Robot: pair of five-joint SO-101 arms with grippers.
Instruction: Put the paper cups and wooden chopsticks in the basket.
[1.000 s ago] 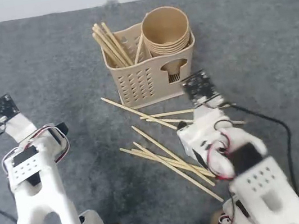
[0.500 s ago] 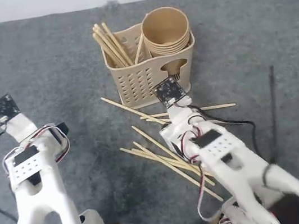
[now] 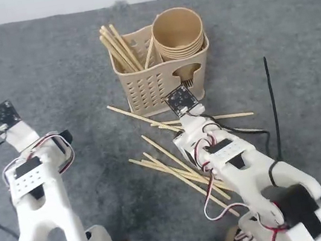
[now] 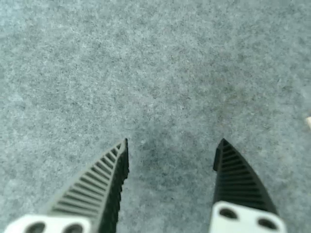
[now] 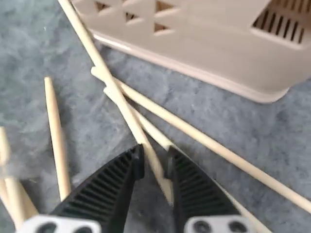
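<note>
A beige slotted basket [image 3: 154,81] stands at the back of the grey carpet. It holds a stack of paper cups [image 3: 178,31] and several wooden chopsticks [image 3: 117,46]. More chopsticks [image 3: 174,166] lie scattered on the carpet in front of it. My right gripper [image 5: 154,158] is down just in front of the basket [image 5: 209,43], its fingers closing on one long chopstick [image 5: 114,92] that still lies on the carpet [image 3: 140,118]. Off to the left, my left gripper [image 4: 172,145] hangs open above bare carpet.
The right arm [image 3: 230,158] covers part of the chopstick pile. A black cable [image 3: 272,109] trails on the carpet to its right. The left arm [image 3: 36,183] stands at the left with open carpet around it.
The right arm swung leftwards and lowered its gripper onto the long chopstick in front of the basket. The black cable shifted. The left arm has stayed put.
</note>
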